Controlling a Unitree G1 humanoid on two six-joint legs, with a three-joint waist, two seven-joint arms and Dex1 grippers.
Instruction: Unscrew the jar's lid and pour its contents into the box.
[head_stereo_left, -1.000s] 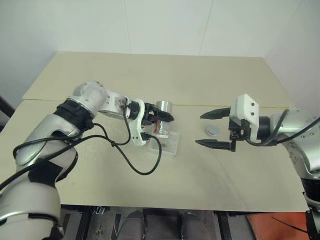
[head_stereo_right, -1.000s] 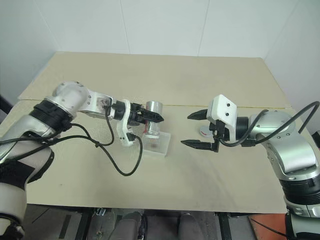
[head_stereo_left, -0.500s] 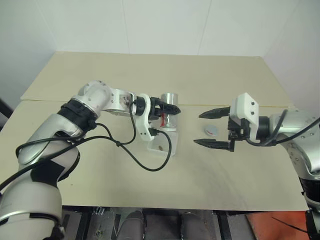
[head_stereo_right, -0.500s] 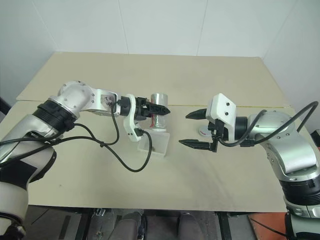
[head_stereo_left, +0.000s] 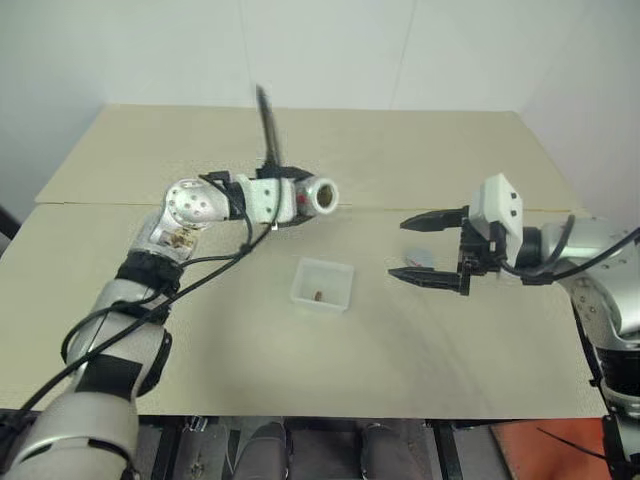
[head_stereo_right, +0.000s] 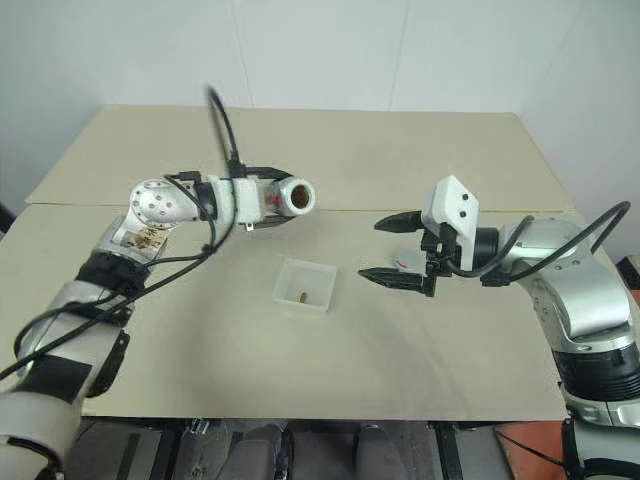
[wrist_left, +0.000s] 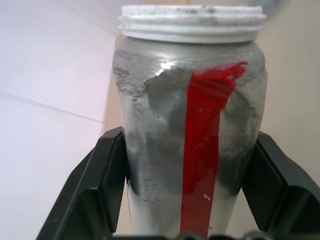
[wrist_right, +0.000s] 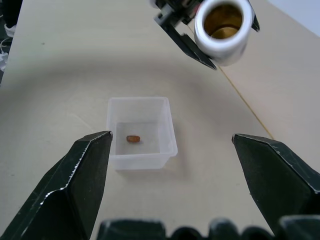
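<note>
The left gripper (wrist_left: 192, 210) pinches the jar (wrist_left: 192, 125) between its two black fingers (wrist_left: 90, 195), one on each side of the lower body. The jar (head_stereo_left: 312, 197) is held off the tabletop (head_stereo_left: 400, 150), tilted, with its open white-rimmed mouth facing partly upward. A red stripe runs along its silvery side. It hangs beyond the box (head_stereo_left: 322, 284), toward the far side, not over it.

The box stands on the tabletop between the two arms. The contents (wrist_right: 132, 138), a tiny brown piece, lie on its floor, near the middle.

The right gripper (head_stereo_left: 428, 248) is off the tabletop, to the right of the box and apart from it, pointing toward the box and jar. Its fingers (wrist_right: 70, 190) are spread wide with nothing between them.

The lid (head_stereo_right: 404, 265) lies flat on the tabletop just behind the right gripper's fingers, partly hidden by them, well apart from the jar.

A black cable (head_stereo_left: 268, 125) rises from the left wrist.
</note>
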